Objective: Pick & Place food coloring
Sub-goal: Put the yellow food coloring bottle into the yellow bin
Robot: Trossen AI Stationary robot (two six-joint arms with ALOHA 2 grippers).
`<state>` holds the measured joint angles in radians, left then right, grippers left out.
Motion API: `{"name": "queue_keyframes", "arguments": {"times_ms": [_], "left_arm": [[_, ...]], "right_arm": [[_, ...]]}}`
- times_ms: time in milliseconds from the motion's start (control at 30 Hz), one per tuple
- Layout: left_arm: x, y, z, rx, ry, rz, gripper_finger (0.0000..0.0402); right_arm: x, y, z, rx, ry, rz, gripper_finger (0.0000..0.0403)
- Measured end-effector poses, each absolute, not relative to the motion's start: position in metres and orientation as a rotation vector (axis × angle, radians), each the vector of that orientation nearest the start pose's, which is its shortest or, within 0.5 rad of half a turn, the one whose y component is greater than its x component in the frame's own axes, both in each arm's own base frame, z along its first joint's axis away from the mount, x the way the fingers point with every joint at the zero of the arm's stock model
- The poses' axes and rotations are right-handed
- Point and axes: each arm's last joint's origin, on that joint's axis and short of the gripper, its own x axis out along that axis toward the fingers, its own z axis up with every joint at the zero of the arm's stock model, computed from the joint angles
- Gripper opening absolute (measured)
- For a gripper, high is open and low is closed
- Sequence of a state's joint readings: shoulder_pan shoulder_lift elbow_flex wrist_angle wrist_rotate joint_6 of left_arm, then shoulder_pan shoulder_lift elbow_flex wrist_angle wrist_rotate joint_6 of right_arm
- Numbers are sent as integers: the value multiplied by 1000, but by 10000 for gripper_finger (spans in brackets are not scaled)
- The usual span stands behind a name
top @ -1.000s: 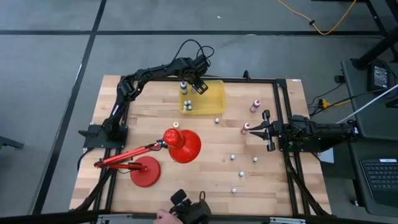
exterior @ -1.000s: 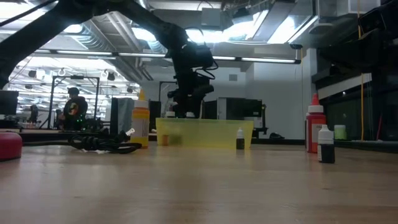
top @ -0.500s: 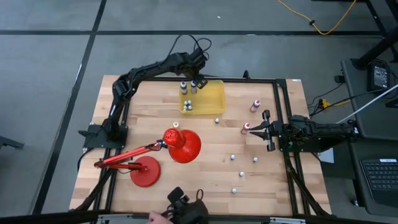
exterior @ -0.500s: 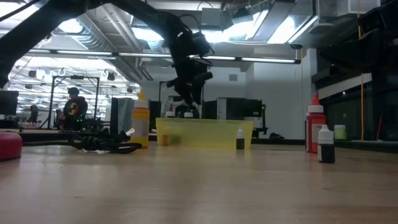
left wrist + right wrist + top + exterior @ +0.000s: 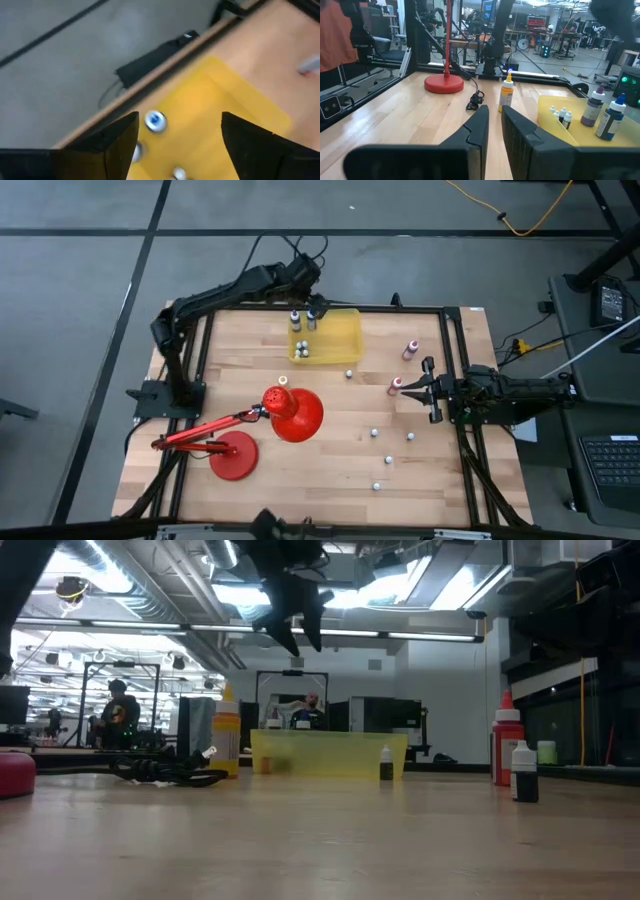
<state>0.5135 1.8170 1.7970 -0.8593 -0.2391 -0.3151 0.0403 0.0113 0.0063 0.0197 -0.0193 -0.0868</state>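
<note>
Left wrist view, blue-capped bottle (image 5: 155,120) (bin (image 5: 235,112))

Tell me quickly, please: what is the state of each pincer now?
Left pincer: open, holding nothing, above the yellow bin.
Right pincer: slightly open, empty.

One translucent yellow bin (image 5: 335,340) sits on one wooden table (image 5: 200,360). Six food coloring bottles (image 5: 301,351) stand inside the bin: two taller, four tiny. Eight more stand outside the bin: two pink bottles (image 5: 410,350), one yellow bottle (image 5: 283,380), five tiny white-capped bottles (image 5: 374,433). One red desk lamp (image 5: 290,412). Two robot arms (image 5: 220,295).
</note>
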Motion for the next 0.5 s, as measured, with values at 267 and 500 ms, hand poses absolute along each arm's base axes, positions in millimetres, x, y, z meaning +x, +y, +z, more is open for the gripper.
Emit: {"name": "queue_keyframes", "arguments": {"times_ms": [267,500], "left_arm": [[307,137,332,-138,900,551,280],[278,100,309,-57,991,436,281]], "right_arm": [[98,5,167,-87,-18,59,56],[98,5,167,-87,-18,59,56]]}}
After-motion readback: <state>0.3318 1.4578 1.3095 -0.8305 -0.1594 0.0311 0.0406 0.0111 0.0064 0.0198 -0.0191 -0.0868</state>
